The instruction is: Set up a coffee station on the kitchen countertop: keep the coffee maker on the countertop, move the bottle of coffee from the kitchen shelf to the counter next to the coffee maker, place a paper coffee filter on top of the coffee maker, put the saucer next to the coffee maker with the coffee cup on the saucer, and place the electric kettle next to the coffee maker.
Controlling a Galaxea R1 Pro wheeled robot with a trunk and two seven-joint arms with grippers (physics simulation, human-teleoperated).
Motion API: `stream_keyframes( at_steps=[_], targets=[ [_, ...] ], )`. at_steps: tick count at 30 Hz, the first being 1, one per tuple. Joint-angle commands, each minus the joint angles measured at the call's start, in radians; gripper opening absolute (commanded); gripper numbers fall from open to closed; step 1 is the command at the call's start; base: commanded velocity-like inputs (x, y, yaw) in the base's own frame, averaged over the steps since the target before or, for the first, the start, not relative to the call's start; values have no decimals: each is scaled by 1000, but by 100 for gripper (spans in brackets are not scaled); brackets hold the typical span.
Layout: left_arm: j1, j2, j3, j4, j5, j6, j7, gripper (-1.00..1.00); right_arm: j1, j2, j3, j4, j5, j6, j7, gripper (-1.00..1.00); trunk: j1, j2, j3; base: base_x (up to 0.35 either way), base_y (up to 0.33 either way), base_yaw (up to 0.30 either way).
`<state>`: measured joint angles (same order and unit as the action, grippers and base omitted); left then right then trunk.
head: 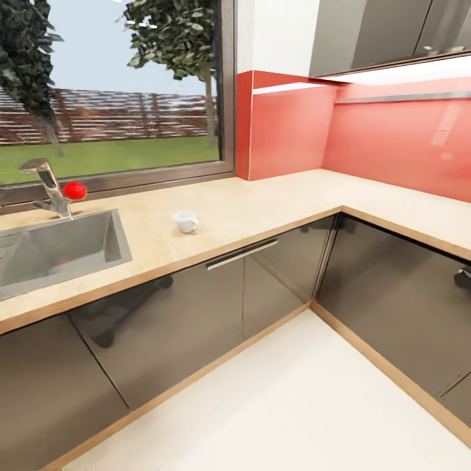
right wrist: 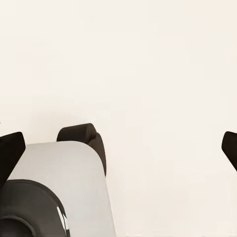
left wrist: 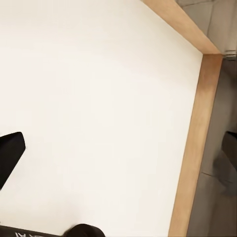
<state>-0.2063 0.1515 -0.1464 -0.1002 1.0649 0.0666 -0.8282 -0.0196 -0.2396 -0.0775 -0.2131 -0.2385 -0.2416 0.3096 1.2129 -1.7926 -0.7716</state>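
Nearest, at the bottom of the head view, pale cream floor (head: 281, 405), edged by a wood-coloured plinth strip (head: 196, 379) under glossy grey cabinet fronts (head: 196, 307), one of them with a slim metal bar handle (head: 242, 254)

Above the fronts, the kitchen countertop (head: 261, 209), light wood, bending in an L from the left edge of the frame round a corner to the right edge. At lower left of that worktop, a steel sink (head: 59, 252) sunk into it, with a chrome tap (head: 49, 186) behind it and a small red ball-like thing (head: 75, 190) touching or just beside the tap; cannot tell which. Near the middle of the frame, well apart from the sink, the coffee cup (head: 186, 221), white, lying tipped on its side straight on the bare worktop

Farther back, red glossy wall panel (head: 392, 144) at centre and right, grey wall cabinets (head: 386, 33) in the upper right, and a window (head: 111, 91) at upper left with grass, fence and trees beyond

In the left wrist view, the left gripper (left wrist: 118, 153) with dark fingertips (left wrist: 10, 153) at opposite frame edges, spread wide, nothing between, over cream floor beside the plinth corner. In the right wrist view, the right gripper (right wrist: 118, 148) likewise parted wide over bare floor, fingertips (right wrist: 10, 153) at the frame edges, with a grey and black part of the robot (right wrist: 64, 187) in the lower left
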Motion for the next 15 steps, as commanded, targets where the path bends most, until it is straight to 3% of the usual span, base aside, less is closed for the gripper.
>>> stream_keyframes(
  at_steps=[1, 15],
  targets=[
    [-1, 0, -7, 1, 10, 7, -3, 100, 0, 0, -8, 1, -4, -1, 10, 100, 0, 0, -1, 0, -1, 273],
    [-1, -1, -7, 1, 10, 7, -3, 100, 0, 0, -7, 1, -4, -1, 9, 100, 0, 0, -1, 0, 0, 273]
  ],
)
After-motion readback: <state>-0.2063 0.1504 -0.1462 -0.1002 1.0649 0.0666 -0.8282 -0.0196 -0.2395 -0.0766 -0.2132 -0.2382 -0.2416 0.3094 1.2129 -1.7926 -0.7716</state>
